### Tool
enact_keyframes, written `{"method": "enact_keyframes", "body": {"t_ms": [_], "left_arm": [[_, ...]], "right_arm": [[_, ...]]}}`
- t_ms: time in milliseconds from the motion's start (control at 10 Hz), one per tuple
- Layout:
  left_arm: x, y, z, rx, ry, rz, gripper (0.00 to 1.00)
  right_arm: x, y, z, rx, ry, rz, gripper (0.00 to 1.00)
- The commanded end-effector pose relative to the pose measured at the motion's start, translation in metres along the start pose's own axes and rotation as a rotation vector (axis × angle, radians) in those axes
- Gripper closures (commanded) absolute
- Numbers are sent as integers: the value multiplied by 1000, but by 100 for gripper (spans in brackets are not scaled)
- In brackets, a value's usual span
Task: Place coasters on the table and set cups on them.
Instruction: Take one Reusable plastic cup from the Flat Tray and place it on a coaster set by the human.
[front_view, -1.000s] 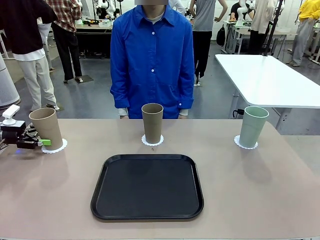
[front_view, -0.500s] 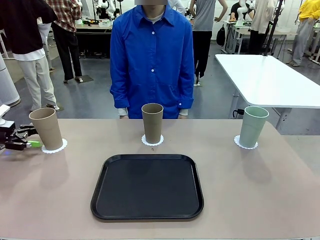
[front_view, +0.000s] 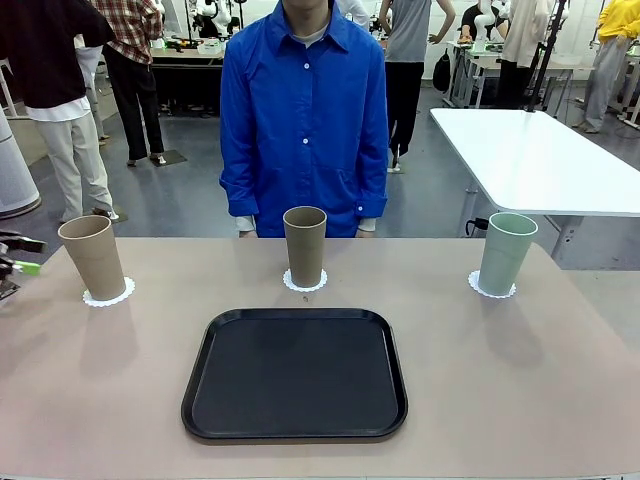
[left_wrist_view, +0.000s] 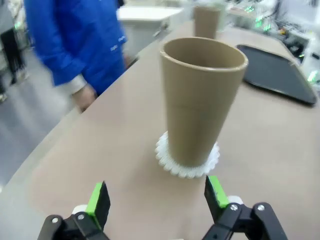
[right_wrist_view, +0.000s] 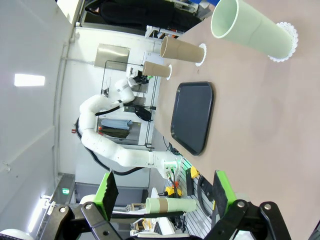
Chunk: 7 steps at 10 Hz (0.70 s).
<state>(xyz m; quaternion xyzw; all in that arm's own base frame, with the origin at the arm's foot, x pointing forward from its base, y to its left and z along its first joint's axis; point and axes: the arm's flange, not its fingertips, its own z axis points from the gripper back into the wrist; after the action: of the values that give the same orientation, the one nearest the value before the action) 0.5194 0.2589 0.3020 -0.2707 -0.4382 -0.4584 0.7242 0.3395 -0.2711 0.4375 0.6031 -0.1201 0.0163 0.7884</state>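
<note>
A: Where are the cups sitting relative to the tray (front_view: 294, 372)?

B: All three are standing upright on the table (front_view: 520, 380), each on its own coaster, beyond the tray's far edge. Middle tan cup (front_view: 305, 246) is sitting just past the tray's far edge, on a coaster (front_view: 304, 283). Left tan cup (front_view: 92, 257) is standing well off the tray's far-left corner on its coaster (front_view: 108, 295). Mint cup (front_view: 506, 252) is standing well off the far-right corner on its coaster (front_view: 491, 289). Tray is lying flat.

A: Left gripper?

B: Left gripper (front_view: 14, 255) is sitting at the table's left edge, far left of the tray, fingers pointing toward the left tan cup, apart from it. In its wrist view the gripper (left_wrist_view: 156, 200) is hovering low over the table, jaws spread wide, gripping nothing. Green pads (left_wrist_view: 98, 202) are flanking that cup (left_wrist_view: 200, 102) and coaster (left_wrist_view: 186, 164) from short of them, not touching. Tray (left_wrist_view: 276, 72) is lying beyond, to the view's right.

A: Right one?

B: Right gripper (right_wrist_view: 162, 195) is also standing spread, holding nothing. Its camera is rolled sideways, looking across the table; mint cup (right_wrist_view: 250, 31) on its coaster (right_wrist_view: 286, 44) is nearest, tray (right_wrist_view: 192, 116) past it. It's well clear of both.

A: Person?

B: Person (front_view: 304, 120) in blue is standing behind the middle cup, across the table from the tray, arms hanging down.
</note>
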Motion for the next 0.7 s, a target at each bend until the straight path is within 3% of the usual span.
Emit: {"method": "enact_keyframes", "body": {"t_ms": [0,300,600], "left_arm": [[62,-51,23,57,231,63,0],[124,-72,30,122,442,173,0],[191,-114,32,246,656,116,0]], "right_arm": [[1,1,-1,8,0,4,0],[1,1,-1,8,0,4,0],[1,1,-1,8,0,4,0]]}}
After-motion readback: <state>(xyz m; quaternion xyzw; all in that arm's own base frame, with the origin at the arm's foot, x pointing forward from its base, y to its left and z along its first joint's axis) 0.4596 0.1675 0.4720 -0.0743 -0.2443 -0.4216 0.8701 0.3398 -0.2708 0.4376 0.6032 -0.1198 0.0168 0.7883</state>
